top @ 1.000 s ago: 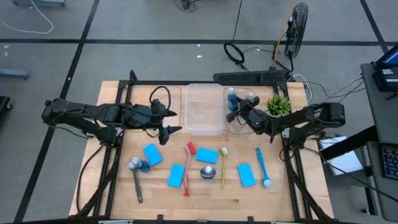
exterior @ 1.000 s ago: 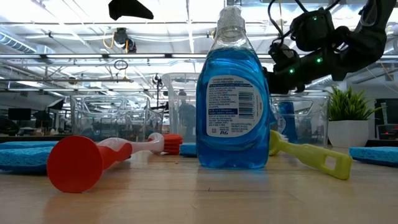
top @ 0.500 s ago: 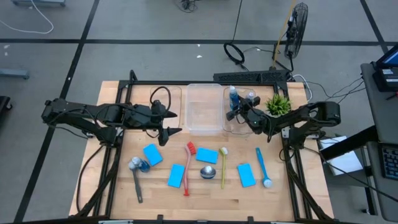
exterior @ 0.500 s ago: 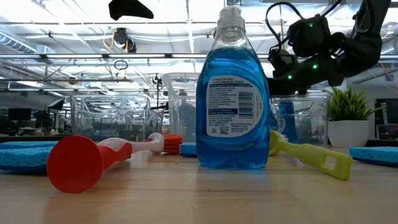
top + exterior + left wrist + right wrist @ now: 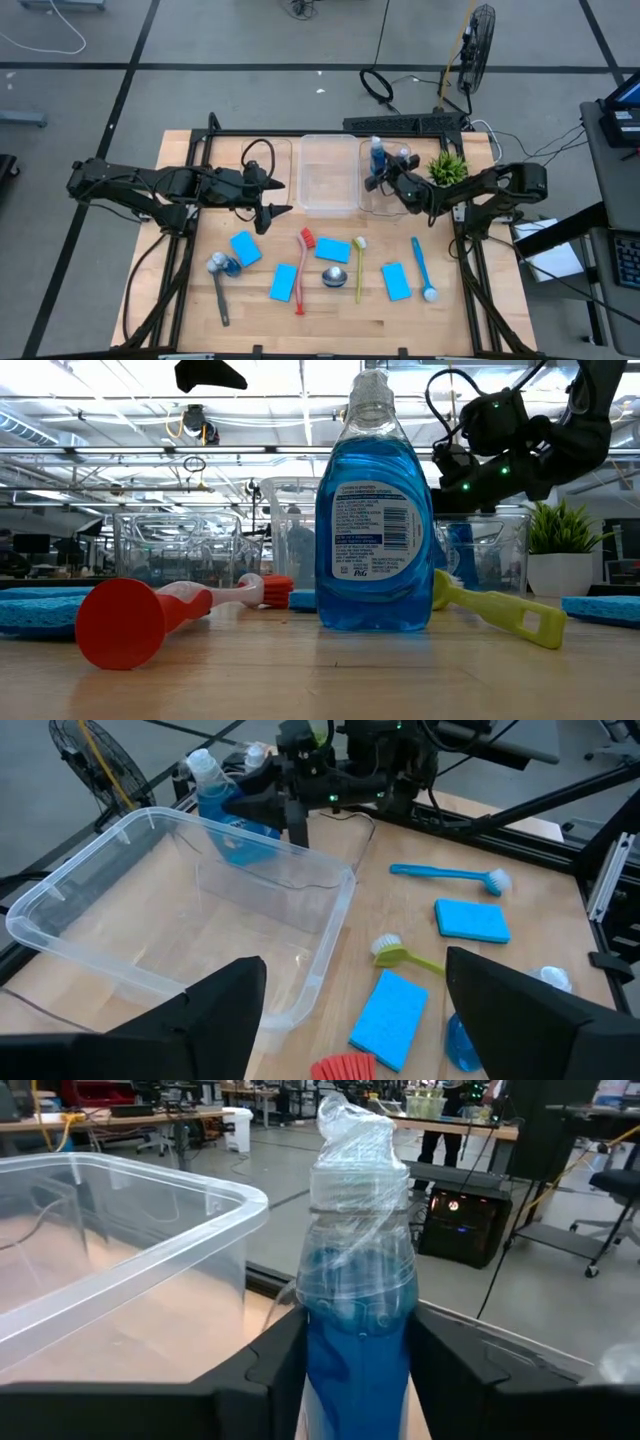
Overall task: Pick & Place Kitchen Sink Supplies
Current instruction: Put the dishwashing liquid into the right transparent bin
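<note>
Your right claw (image 5: 378, 181) is loosening off the bottle (image 5: 377, 155) in the upper-right bin (image 5: 366, 205), so it's placed; left claw (image 5: 268, 197) hangs open, empty.

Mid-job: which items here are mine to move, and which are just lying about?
Job: blue sponges; red brush, yellow-green brush, blue brush, grey brush; blue soap bottles, two on the table, one in the right bin, one at the right gripper.
Lying about: clear bins, potted plant, floor fan.
</note>
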Controlling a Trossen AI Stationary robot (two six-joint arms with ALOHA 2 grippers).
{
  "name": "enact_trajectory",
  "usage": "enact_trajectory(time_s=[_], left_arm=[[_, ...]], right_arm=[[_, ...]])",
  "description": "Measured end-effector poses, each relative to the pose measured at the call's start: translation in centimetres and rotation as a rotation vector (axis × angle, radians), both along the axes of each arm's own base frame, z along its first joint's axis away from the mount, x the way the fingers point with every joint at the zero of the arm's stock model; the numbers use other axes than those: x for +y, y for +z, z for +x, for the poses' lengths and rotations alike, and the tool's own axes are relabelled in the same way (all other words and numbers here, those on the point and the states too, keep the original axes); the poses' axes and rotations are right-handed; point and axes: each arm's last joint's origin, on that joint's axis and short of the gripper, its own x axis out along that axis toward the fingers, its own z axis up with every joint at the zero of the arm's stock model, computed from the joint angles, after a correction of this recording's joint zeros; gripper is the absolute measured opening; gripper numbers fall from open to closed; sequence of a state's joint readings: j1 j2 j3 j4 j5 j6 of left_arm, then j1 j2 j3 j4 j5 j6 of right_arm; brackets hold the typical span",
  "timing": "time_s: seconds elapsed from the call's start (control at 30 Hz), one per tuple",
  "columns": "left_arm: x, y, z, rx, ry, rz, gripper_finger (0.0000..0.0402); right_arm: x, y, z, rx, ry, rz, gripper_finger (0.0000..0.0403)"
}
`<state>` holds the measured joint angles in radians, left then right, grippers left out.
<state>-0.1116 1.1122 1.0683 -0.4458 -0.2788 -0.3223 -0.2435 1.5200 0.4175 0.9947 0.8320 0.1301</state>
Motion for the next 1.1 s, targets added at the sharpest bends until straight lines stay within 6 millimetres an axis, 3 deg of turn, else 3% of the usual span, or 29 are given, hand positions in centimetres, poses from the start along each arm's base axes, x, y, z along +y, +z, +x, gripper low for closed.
enact_trajectory(time_s=[0.23,0.47,0.83,1.1], left_arm=[[0.0,0.0,0.0,0.000,0.000,0.000,0.0317],[0.0,0.0,0.0,0.000,-0.001,0.002,0.0328],[0.0,0.0,0.0,0.000,-0.001,0.001,0.0310],[0.0,0.0,0.0,0.000,-0.001,0.001,0.0311]], right_arm=[[0.0,-0.1,0.1,0.010,0.074,0.009,0.0175],[-0.1,0.1,0.1,-0.004,0.066,0.003,0.0176],[0.0,0.1,0.1,0.001,0.068,0.001,0.0179],[-0.1,1.4,0.2,-0.022,0.078,-0.095,0.0185]])
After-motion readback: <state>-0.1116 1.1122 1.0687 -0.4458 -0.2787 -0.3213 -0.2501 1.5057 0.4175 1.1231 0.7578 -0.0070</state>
